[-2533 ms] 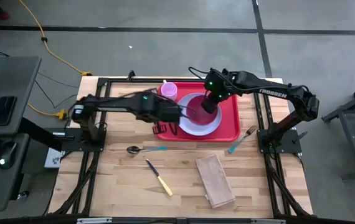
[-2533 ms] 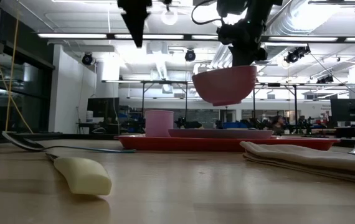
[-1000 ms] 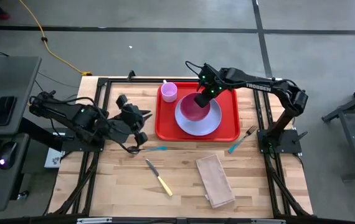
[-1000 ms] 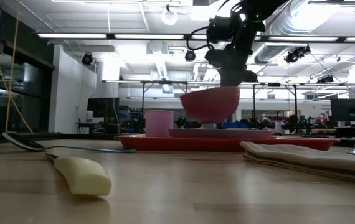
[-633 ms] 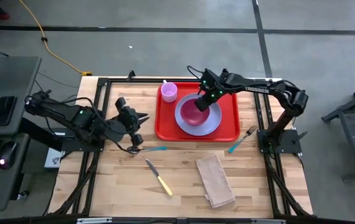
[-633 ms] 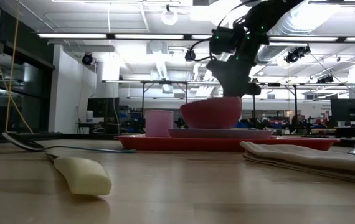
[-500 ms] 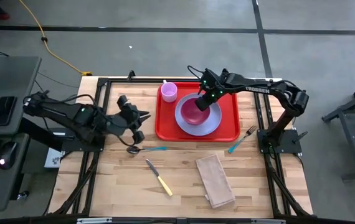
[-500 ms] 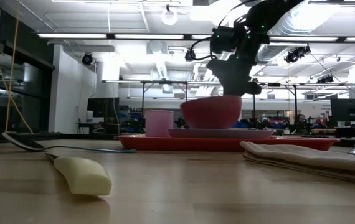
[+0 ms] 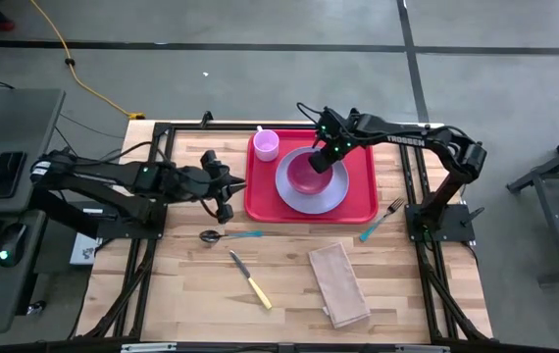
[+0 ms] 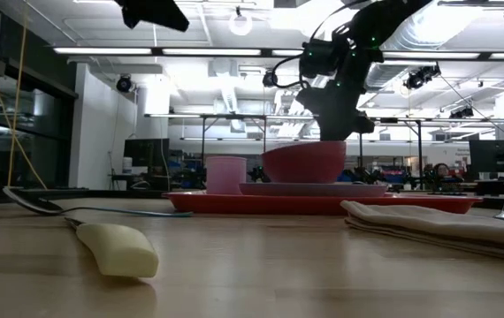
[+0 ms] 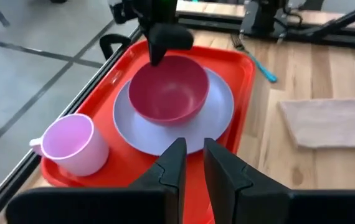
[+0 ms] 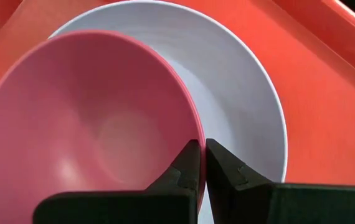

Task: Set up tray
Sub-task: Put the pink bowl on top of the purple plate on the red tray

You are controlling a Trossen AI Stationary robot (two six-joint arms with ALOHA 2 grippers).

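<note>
Right end effector (image 9: 317, 163): pinching the bowl (image 9: 306, 176) rim, bowl seemingly seated on the plate (image 9: 333, 192).
Left end effector (image 9: 227, 188): slightly open, just left of the tray (image 9: 362, 201).
Nearer arm: right.

From my station the high view is evenly and softly lit, with only faint shadows under the arms on the wooden table (image 9: 289, 284) and no glare on the red tray (image 9: 363, 201). The low view is backlit: ceiling strip lights (image 10: 234, 51) blow out white, the arm above the pink bowl (image 10: 304, 162) reads as a dark silhouette, and the nearby knife handle (image 10: 118, 249) is soft and out of focus. In the right wrist view the bowl's inside carries a pale, diffuse sheen, and in the left wrist view the dark near fingers (image 11: 171, 168) are blurred.
</note>
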